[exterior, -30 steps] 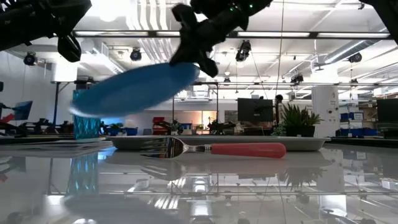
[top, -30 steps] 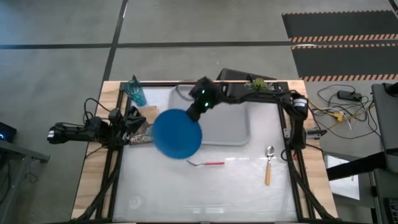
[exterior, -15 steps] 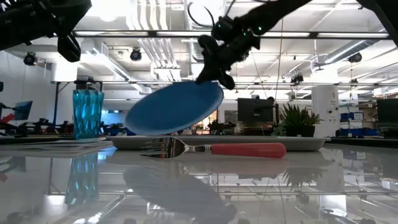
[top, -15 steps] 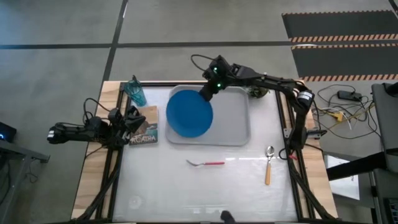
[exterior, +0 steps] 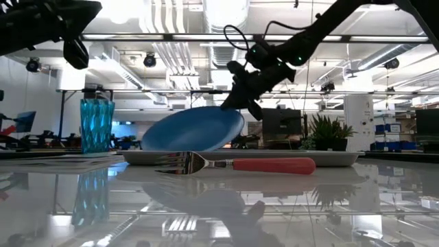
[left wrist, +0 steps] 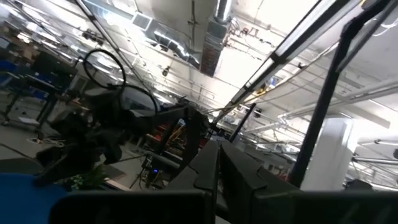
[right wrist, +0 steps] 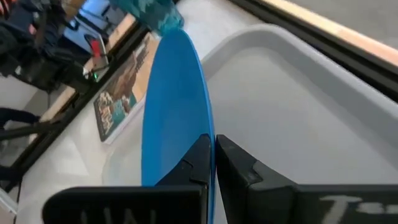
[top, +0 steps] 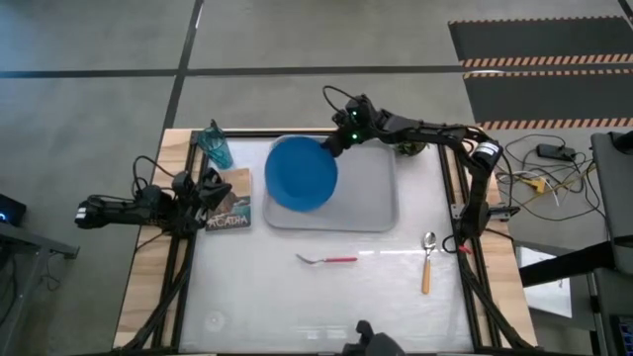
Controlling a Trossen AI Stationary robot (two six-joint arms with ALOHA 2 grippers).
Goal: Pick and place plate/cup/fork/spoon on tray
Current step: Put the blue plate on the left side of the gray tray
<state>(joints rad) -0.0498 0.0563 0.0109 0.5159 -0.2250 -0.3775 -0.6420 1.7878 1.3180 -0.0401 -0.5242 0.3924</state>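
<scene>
Plate: round flat bright blue plate [top: 302, 174] sits over the left half of the tray, upper centre of the high view; tilted in the low view, its lower left edge at or just above the tray floor, its right edge raised; contact cannot be confirmed.
Right gripper: right gripper [top: 336, 141] reaches in from the upper right of the high view; its fingers [right wrist: 198, 163] are clamped on the plate's rim, one on each face, seen edge-on in the right wrist view.
Change: a second ago the plate hung over the tray's left rim and partly outside it, high above the fork in the low view; half a second ago it was above the tray; now it is lower but still tilted; the carry looks finished and the lowering nearly so.
Tray: large light grey rectangular plastic tray [top: 376, 203]; right half bare.
Cup: small translucent teal-blue tumbler [top: 216, 145] stands upright off the tray, upper left of the high view.
Fork: pink-red-handled fork [top: 328, 259] lies on the table below the tray, centre.
Spoon: orange-tan-handled spoon [top: 427, 263] lies lower right, well apart from the tray.
Left gripper: left gripper [top: 210, 193] waits at the left by the "ACADIA" picture card [top: 229, 204]; its fingers are shut.
Task meaning: judged as first item almost placed; release of the plate pending; cup, fork, spoon not yet done.
</scene>
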